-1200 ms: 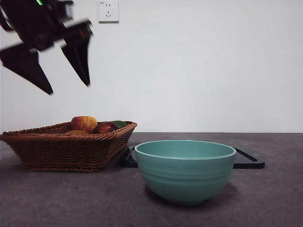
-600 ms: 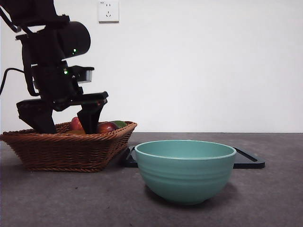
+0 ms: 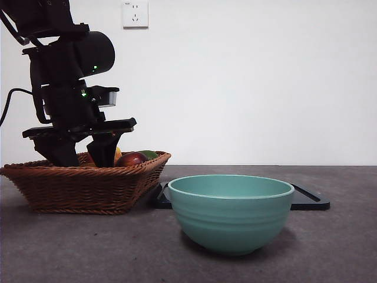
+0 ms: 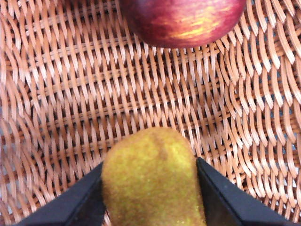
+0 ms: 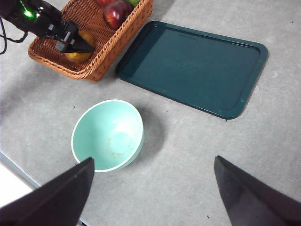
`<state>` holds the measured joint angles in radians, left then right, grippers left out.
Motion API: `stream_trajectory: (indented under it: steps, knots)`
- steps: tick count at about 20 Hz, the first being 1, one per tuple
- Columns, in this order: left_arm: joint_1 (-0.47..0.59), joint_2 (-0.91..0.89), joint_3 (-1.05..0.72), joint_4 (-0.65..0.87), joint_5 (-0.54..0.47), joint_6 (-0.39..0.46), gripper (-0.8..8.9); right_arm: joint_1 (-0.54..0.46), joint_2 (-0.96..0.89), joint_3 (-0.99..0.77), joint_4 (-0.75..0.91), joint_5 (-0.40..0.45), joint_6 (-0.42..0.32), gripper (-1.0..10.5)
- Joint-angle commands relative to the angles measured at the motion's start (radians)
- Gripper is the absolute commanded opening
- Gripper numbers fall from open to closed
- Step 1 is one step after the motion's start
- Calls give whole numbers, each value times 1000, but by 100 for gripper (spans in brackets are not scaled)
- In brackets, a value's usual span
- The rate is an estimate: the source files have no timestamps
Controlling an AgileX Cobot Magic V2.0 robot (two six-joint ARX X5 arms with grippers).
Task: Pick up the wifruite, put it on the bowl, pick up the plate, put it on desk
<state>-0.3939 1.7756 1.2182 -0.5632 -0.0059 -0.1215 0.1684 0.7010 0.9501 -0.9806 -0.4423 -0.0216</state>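
Since a moment ago our left gripper [image 4: 153, 207] has closed its jaws around the yellow-brown fruit [image 4: 153, 176] lying lengthwise between them; our right gripper [image 5: 153, 188] waits, spread wide.

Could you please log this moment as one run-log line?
left gripper: fingers around yellow-brown fruit in basket | right gripper: open, waiting | bowl: empty

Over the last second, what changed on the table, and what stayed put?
The left gripper came down from above into the basket, and its jaws now flank a yellow-brown fruit. The bowl, the tray and the right gripper stayed put.
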Motion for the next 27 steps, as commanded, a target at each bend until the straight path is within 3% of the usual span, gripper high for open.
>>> stream_trajectory:
  steps: [1,6,9,12,19,27]
  knots:
    - [-16,-56,21,3,-5,-3,149,2,4,17,8,-2,7,409]
    - [-85,-260,21,-52,39,-3,150,2,4,17,8,-2,8,409]
    - [-177,-363,21,-85,113,-3,150,2,4,17,8,-2,8,409]
    - [-296,-393,21,-89,120,-3,150,2,4,17,7,-2,10,409]
    - [-489,-259,21,-40,119,-2,150,2,4,17,7,-2,11,409]
    - [-562,-31,21,60,47,9,150,2,3,17,6,-2,11,409]
